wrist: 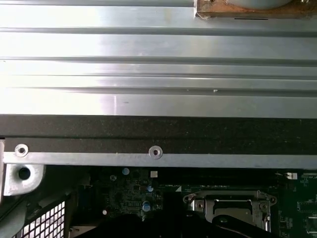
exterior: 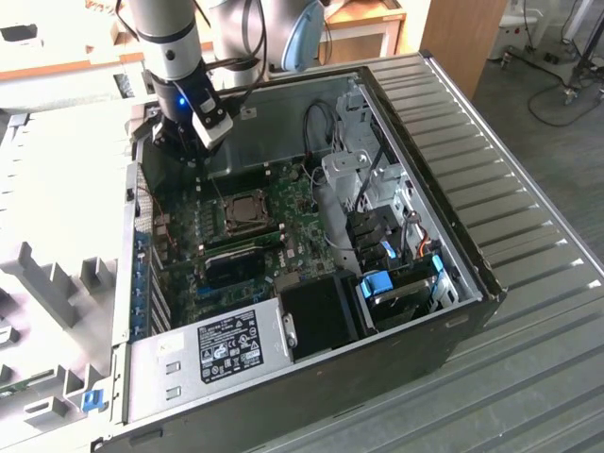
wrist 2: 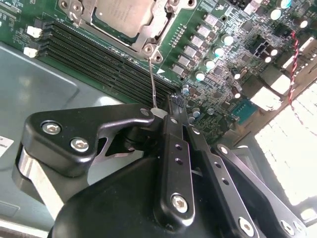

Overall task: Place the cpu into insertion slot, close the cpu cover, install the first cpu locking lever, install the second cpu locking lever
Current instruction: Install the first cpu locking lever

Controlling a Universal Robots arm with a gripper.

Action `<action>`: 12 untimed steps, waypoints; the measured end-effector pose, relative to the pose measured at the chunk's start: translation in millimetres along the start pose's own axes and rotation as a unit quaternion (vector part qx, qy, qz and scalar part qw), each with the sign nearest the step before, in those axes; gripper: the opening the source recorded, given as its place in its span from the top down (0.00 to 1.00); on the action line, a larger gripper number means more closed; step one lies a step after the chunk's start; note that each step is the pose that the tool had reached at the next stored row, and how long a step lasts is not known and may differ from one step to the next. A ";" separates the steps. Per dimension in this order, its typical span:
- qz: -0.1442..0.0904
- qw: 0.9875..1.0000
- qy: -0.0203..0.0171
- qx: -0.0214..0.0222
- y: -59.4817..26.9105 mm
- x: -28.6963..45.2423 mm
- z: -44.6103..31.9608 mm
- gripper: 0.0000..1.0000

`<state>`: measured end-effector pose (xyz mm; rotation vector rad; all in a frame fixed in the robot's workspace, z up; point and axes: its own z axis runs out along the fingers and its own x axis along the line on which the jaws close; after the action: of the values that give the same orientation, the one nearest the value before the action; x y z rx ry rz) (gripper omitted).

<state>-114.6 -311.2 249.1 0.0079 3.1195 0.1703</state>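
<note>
Black gripper (wrist 2: pixel 173 103), fingers pinched narrow, sits at the tip of a thin steel-wire locking lever (wrist 2: pixel 152 79) — likely springy and slippery, best gripped near that end; the silver-grey square cpu (wrist 2: pixel 124 15) lies under its silvery cover (wrist 2: pixel 161 20).

A computer case (exterior: pixel 477 283) lies open on its side on a ribbed metal desk (exterior: pixel 538 217). The grey robot arm (exterior: pixel 170 42) comes down at the case's far corner, on the exterior view's left, and its gripper (exterior: pixel 189 149) hangs just inside the case wall, above the green circuit board (exterior: pixel 293 222). The square socket (exterior: pixel 247 211) with its metal frame sits on the board, near the gripper and toward the exterior view's right of it. Nearer the camera lie a black card (exterior: pixel 236 269), a silver power supply (exterior: pixel 212 354) and a blue-tabbed drive bay (exterior: pixel 387 288). A grey moulded tray (exterior: pixel 47 274) rests beside the case.
</note>
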 end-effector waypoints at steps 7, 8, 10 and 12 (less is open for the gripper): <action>0.000 1.000 0.000 0.000 0.9 -6.1 0.5 0.89; 0.000 1.000 0.000 0.000 0.9 -7.2 0.5 0.89; 0.000 1.000 0.000 0.000 1.0 -9.5 0.7 0.89; 0.000 1.000 0.000 0.000 1.1 -11.8 0.8 0.89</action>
<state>-102.8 -310.1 248.6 0.0086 3.1196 0.1704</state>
